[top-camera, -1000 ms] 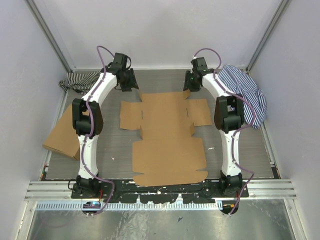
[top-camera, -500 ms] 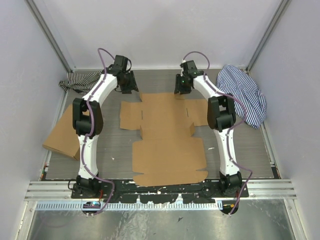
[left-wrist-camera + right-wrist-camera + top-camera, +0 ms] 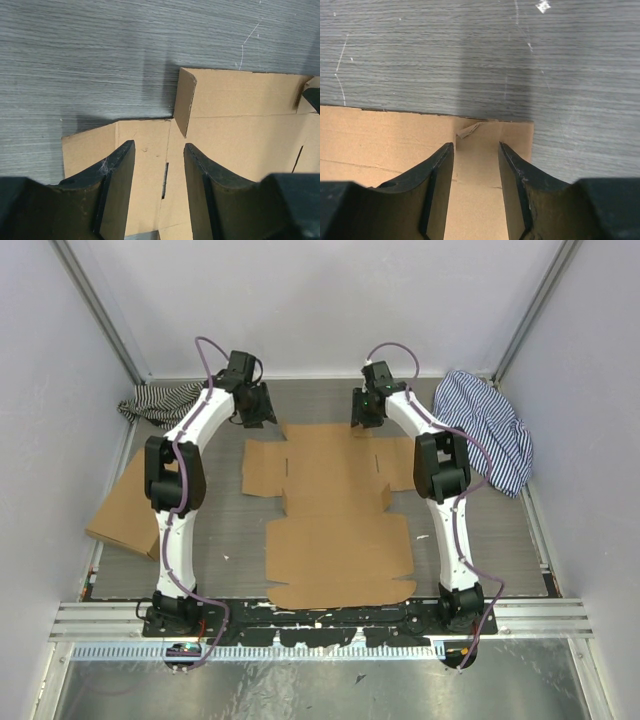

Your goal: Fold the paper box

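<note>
Paper box: one paper box (image 3: 335, 510), a flat cut sheet in the middle of the table (image 3: 230, 540). It is unfolded except for small tabs (image 3: 184, 102) standing up at its far left corner and farther down both sides.
Left side: the left gripper (image 3: 159, 148) hovers over that far left corner, jaws partly apart and empty, probably placed to raise the far flap.
Right side: the right gripper (image 3: 476, 148) hovers over the far right corner, jaws likewise apart and empty, probably so both ends can be lifted together.
Others: one finished box (image 3: 125, 505) at the left edge, and two striped cloths, far left (image 3: 160, 400) and far right (image 3: 490, 425).
Count: two arms, two grippers.

Plain brown paper box (image 3: 340, 505); grey woodgrain table (image 3: 230, 530); blue-white striped cloth (image 3: 490, 430); black-white striped cloth (image 3: 160, 402)
</note>
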Tool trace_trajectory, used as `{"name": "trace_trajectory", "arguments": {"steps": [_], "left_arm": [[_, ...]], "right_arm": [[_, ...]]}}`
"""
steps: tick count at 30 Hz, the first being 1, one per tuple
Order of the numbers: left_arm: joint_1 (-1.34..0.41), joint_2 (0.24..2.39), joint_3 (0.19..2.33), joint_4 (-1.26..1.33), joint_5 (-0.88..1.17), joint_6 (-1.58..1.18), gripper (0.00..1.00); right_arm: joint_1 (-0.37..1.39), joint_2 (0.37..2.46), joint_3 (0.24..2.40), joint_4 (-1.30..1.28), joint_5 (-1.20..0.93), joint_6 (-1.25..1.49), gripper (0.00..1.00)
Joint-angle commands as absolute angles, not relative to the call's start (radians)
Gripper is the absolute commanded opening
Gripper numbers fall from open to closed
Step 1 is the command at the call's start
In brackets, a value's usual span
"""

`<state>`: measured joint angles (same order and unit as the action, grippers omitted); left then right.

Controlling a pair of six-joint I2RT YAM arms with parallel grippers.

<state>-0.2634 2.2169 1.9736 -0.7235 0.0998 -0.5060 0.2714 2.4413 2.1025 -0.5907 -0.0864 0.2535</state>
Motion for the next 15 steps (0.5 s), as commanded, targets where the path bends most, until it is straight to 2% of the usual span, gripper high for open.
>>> {"name": "trace_trajectory", "arguments": {"steps": [1, 11, 13, 15], "left_arm": [[-0.259, 2.147, 1.958, -0.701, 0.111, -0.508, 0.51], [-0.258, 2.132, 1.96, -0.703, 0.109, -0.506, 0.51], [-0.257, 2.129, 1.961, -0.704, 0.106, -0.504, 0.51], [-0.255, 2.126, 1.962, -0.707, 0.103, -0.499, 0.51]], "right_arm": [[0.275, 2.327, 2.092, -0.605, 0.028, 0.249, 0.48], [0.284, 2.349, 2.187, -0.69, 0.16, 0.223, 0.47], [0.285, 2.363, 2.198, -0.698, 0.165, 0.225, 0.42], [0.285, 2.371, 2.202, -0.699, 0.167, 0.228, 0.32]]}}
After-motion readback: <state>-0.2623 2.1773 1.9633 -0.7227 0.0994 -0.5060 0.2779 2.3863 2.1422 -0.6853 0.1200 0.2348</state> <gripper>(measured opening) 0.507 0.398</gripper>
